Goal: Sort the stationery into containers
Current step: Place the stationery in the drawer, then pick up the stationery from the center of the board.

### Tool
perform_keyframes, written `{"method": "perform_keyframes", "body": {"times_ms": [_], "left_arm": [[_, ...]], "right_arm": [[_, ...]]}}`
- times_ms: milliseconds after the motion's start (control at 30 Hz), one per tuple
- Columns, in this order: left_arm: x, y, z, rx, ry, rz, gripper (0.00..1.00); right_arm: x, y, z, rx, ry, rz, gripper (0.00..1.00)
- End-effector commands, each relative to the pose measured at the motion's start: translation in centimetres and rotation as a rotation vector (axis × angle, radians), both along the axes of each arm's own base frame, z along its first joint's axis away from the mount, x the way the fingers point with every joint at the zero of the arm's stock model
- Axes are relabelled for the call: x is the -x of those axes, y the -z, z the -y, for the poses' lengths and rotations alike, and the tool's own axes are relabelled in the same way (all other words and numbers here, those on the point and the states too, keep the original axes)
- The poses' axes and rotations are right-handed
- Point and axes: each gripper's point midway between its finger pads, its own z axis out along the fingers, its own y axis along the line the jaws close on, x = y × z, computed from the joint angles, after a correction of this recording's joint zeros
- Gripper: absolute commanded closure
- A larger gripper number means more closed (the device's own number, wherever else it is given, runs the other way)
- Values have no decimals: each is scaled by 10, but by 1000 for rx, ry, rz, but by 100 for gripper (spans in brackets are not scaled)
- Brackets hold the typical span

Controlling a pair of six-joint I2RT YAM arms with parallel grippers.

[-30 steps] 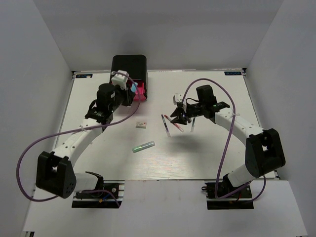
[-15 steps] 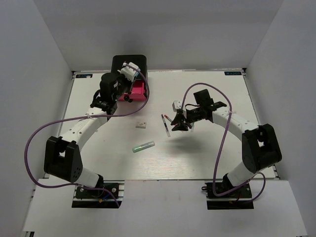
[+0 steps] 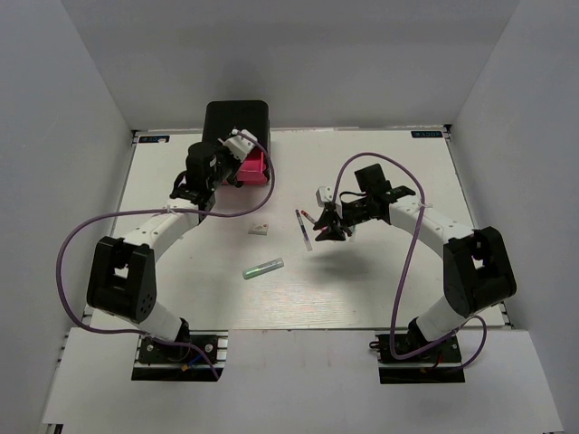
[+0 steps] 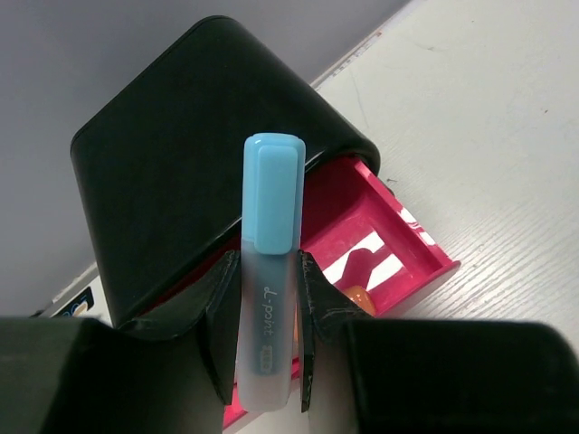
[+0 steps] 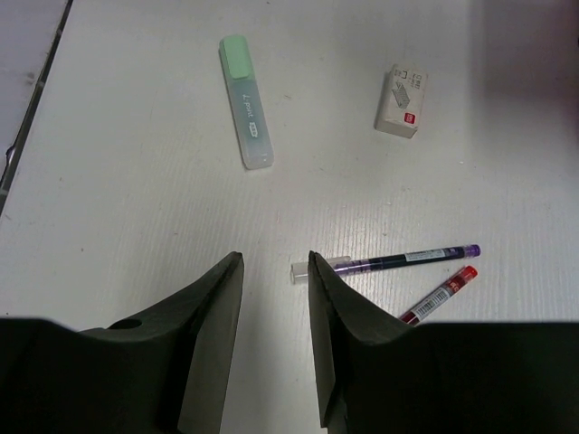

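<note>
My left gripper (image 4: 269, 264) is shut on a light-blue marker (image 4: 271, 208), held cap-forward over the open pink drawer (image 4: 412, 249) of the black box (image 4: 172, 172). An orange marker (image 4: 360, 297) lies in that drawer. From above, the left gripper (image 3: 242, 155) sits at the drawer (image 3: 256, 168). My right gripper (image 5: 274, 262) is open and empty, low over the table, one finger beside the clear cap of a purple pen (image 5: 407, 259). A red pen (image 5: 439, 294) lies just beside it. The green marker (image 5: 246, 101) and white eraser (image 5: 401, 99) rest farther off.
In the top view the black box (image 3: 235, 116) stands at the table's back edge, left of centre. The eraser (image 3: 261, 227) and green marker (image 3: 263, 268) lie mid-table, between the arms. Grey walls close in both sides and the back.
The left arm swung toward the box, carrying the blue marker over the open drawer. The right gripper dropped slightly toward the table's front, then held, its jaws widening slightly.
</note>
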Motion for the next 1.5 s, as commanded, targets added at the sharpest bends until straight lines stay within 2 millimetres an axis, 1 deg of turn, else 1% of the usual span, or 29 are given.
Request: {"method": "perform_keyframes", "body": {"times_ms": [0,67,100,200,233,300,333,367,467,500,600,633,733,767,800,833,867,933,967,1000,1033,1067,1100,1167,1233,1267,1333,1367,1467], "left_arm": [[-6,-14,-3,-8,8,48,86],[-6,-14,-3,-16,10,52,82],[-7,-17,-3,-13,9,62,74],[-7,-17,-4,-15,0,63,66],[-6,-20,-7,-13,-12,76,52],[-7,-27,-10,-7,-31,105,36],[-5,-33,-11,-3,-31,118,21],[-4,-42,-13,3,-40,140,20],[-2,-48,-13,7,-41,152,20],[2,-55,-16,19,-53,164,19],[9,-73,-26,66,-106,193,12],[16,-90,-30,101,-123,222,10],[31,-98,-39,229,-205,172,8],[41,-105,-49,273,-255,169,10],[48,-102,-51,360,-287,123,11],[56,-91,-60,387,-349,69,13],[70,-91,-64,486,-380,37,16],[85,-77,-71,550,-438,-33,19],[98,-49,-75,554,-482,-122,20],[107,-39,-75,641,-518,-175,20],[120,-38,-77,685,-527,-191,20],[132,-7,-79,684,-561,-262,20],[141,2,-80,718,-576,-286,17],[162,20,-82,829,-603,-321,12],[173,28,-84,933,-634,-339,6],[180,44,-87,939,-663,-360,6],[188,48,-90,998,-680,-362,4],[193,60,-91,999,-703,-391,4],[196,67,-90,1021,-723,-415,4]], "right_arm": [[3,-8,-5,-29,-34,4,59],[3,-9,-5,-33,-36,3,57],[3,-8,-6,-33,-38,3,57],[3,-8,-7,-35,-41,-1,53],[4,-8,-7,-38,-47,-8,53],[7,-9,-8,-37,-68,-9,44],[6,-11,-12,-57,-110,39,42],[12,-9,-11,-44,-122,10,38],[10,-9,-18,-50,-162,34,35],[7,-14,-22,-57,-176,62,33],[8,-11,-30,-54,-204,71,32],[8,-12,-34,-58,-216,81,32],[9,-7,-50,-57,-255,99,32],[15,-7,-60,-60,-292,116,32],[14,3,-64,-43,-300,101,33],[17,2,-73,-38,-322,116,33],[21,14,-79,-18,-342,99,33],[27,22,-89,5,-369,116,34],[31,29,-97,17,-380,112,34],[34,39,-101,51,-385,116,34],[31,40,-109,43,-376,144,36],[34,50,-110,65,-363,111,36],[39,58,-113,90,-361,95,36],[35,65,-120,100,-343,121,36],[38,74,-125,129,-315,105,36],[33,77,-128,138,-295,128,36],[30,91,-128,182,-250,113,36],[28,92,-133,179,-239,116,36],[30,104,-132,211,-231,83,37]]}}
